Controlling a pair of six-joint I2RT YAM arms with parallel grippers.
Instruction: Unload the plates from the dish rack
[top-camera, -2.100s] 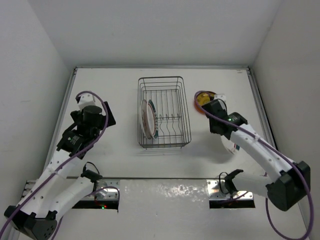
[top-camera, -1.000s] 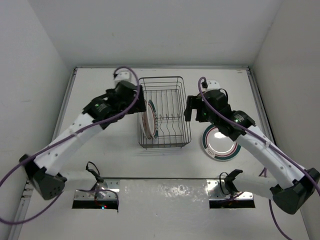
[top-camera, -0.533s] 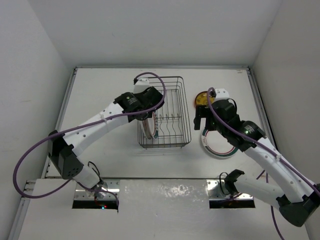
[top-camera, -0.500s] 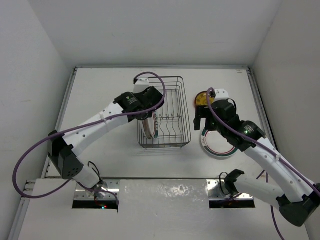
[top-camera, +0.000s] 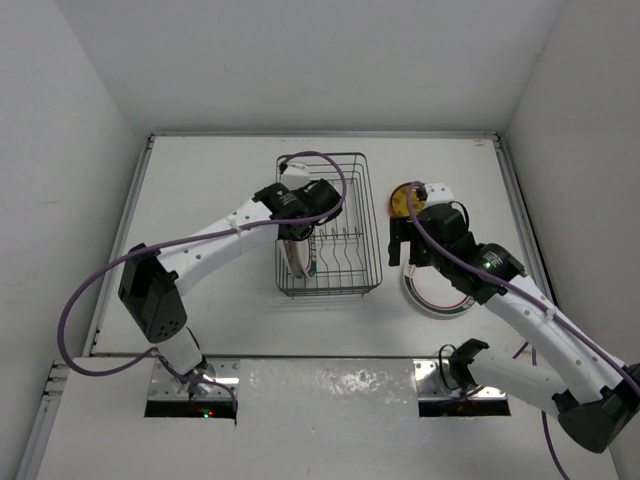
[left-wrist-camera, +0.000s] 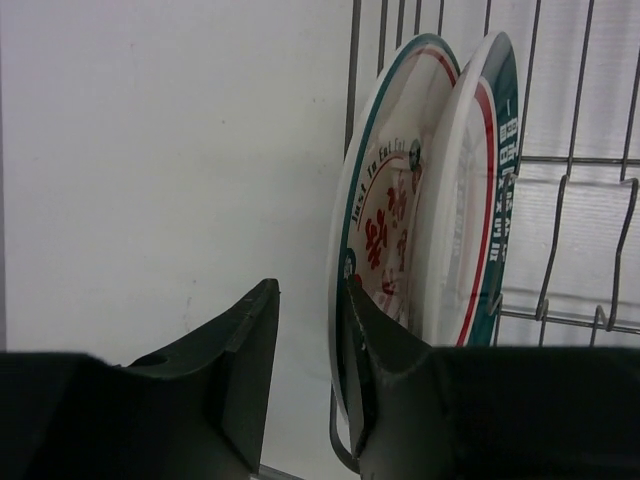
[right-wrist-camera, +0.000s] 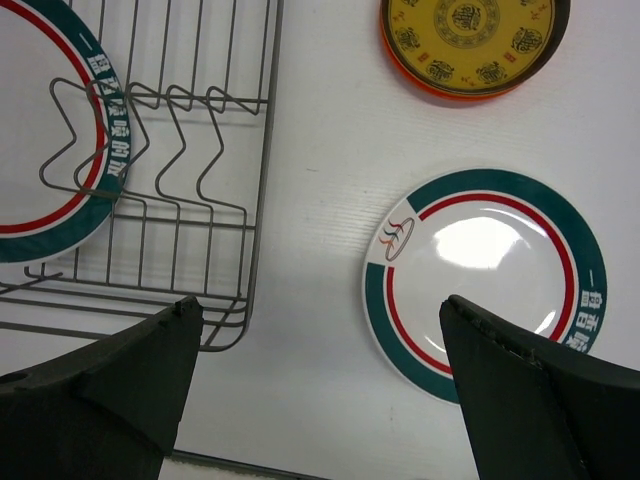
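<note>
The left gripper has its fingers only a little apart and, as far as I can see, it holds nothing. The step in hand is probably to take the outermost plate. This plate with red characters stands on its edge at the left end of the dish rack, and its rim lies just at the inner side of one finger; I cannot tell whether they touch. The other finger seems to be outside the rack's left wall. So the gripper should move a little inward, to close on the rim alone and not also on the wire. Then a straight lift upward is best, because the green-rimmed plate stands close beside it and could tip.

The right gripper is wide and without load, just right of the rack. Further right of the rack, a white plate and an amber plate lie flat on the table.
</note>
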